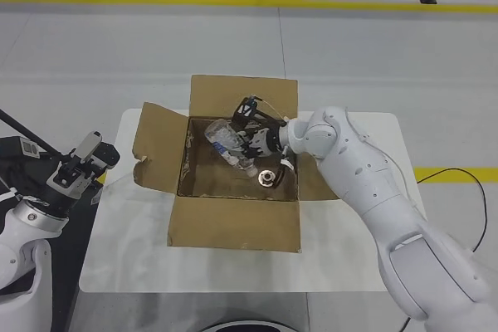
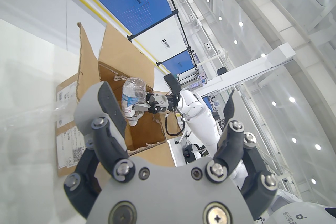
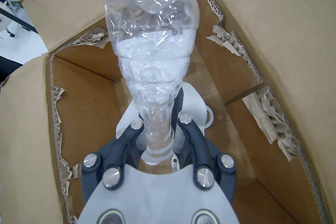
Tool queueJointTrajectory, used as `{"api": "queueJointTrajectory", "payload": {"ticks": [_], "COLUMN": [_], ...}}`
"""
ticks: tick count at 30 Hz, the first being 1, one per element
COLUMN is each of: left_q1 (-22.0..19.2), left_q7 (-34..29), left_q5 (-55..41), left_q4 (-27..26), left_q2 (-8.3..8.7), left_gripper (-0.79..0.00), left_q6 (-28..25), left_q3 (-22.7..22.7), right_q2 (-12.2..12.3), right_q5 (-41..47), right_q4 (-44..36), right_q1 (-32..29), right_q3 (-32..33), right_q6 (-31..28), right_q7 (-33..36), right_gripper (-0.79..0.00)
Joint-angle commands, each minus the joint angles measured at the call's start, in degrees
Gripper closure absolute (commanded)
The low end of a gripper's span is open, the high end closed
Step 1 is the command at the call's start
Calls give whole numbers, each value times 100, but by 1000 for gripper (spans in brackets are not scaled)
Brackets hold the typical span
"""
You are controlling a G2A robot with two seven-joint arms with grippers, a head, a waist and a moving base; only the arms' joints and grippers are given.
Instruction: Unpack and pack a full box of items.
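Observation:
An open cardboard box (image 1: pixel 232 224) stands in the middle of the white table (image 1: pixel 349 249). My right gripper (image 1: pixel 253 137) is over the box's far part, shut on the neck of a clear, crumpled plastic bottle (image 1: pixel 224 137). The bottle lies tilted above the box interior. In the right wrist view the bottle (image 3: pixel 152 51) points away from the gripper (image 3: pixel 158 114), over the box walls (image 3: pixel 86 104). My left gripper (image 1: pixel 100 151) is off the table's left edge, open and holding nothing. The left wrist view looks past its open fingers (image 2: pixel 107 104) at the box (image 2: pixel 115 51) and the held bottle (image 2: pixel 132 96).
A round shiny metal object (image 1: pixel 268 177) lies on the box floor near the right wall. A white part (image 3: pixel 195 107) sits beneath the bottle. The four box flaps stand spread outward, their torn edges lining the opening. Bare table lies in front of the box.

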Motion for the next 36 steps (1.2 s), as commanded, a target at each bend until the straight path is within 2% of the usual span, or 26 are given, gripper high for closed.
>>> {"api": "queueJointTrajectory", "payload": {"ticks": [1,7,17,23,30,36], "left_q1": [0,0,0,0,0,0], "left_q7": [0,0,0,0,0,0], "left_q5": [0,0,0,0,0,0], "left_q4": [0,0,0,0,0,0], "left_q2": [0,0,0,0,0,0], "left_gripper": [-785,-785,-785,-785,-785,-785], "left_q6": [0,0,0,0,0,0], "left_q3": [0,0,0,0,0,0], "right_q2": [0,81,489,873,1298,1525], "right_q5": [0,16,888,1433,2480,3126], "right_q4": [0,-321,-1200,-2346,-3802,-4498], "right_q1": [0,-182,-697,-1457,-2532,-3171], "right_q3": [0,157,1003,1808,2878,3531], "right_q6": [0,21,-694,-1031,-985,-903], "right_q7": [0,-270,-220,-116,153,218], "right_gripper": [0,0,0,0,0,0]}}
